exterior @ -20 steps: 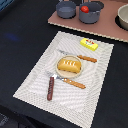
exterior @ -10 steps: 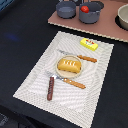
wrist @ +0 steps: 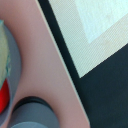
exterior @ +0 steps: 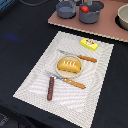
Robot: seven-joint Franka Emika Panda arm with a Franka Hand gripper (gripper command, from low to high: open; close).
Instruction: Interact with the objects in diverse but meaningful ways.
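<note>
In the exterior view a golden scored bread loaf point(exterior: 69, 65) lies on a tan plate point(exterior: 58, 72) in the middle of a white placemat point(exterior: 97, 87). Orange-handled cutlery flanks the plate: one piece point(exterior: 86, 58) behind it, one point(exterior: 73, 83) in front. A brown sausage point(exterior: 50, 88) lies near the mat's front left. A yellow packet block point(exterior: 89, 44) sits at the mat's far edge. Two grey-blue pots point(exterior: 65, 8) point(exterior: 92, 13) stand on a pink board point(exterior: 107, 29); a red tomato point(exterior: 85, 8) rests in the second. The wrist view shows the tomato point(wrist: 3, 97), a pot point(wrist: 32, 112) and the board point(wrist: 50, 60). A gripper finger shows at that view's left edge.
A further round bowl point(exterior: 123, 17) stands at the board's end on the exterior view's right. Dark tabletop point(exterior: 20, 45) surrounds the mat. In the wrist view a corner of the placemat point(wrist: 95, 25) lies beside the board's edge.
</note>
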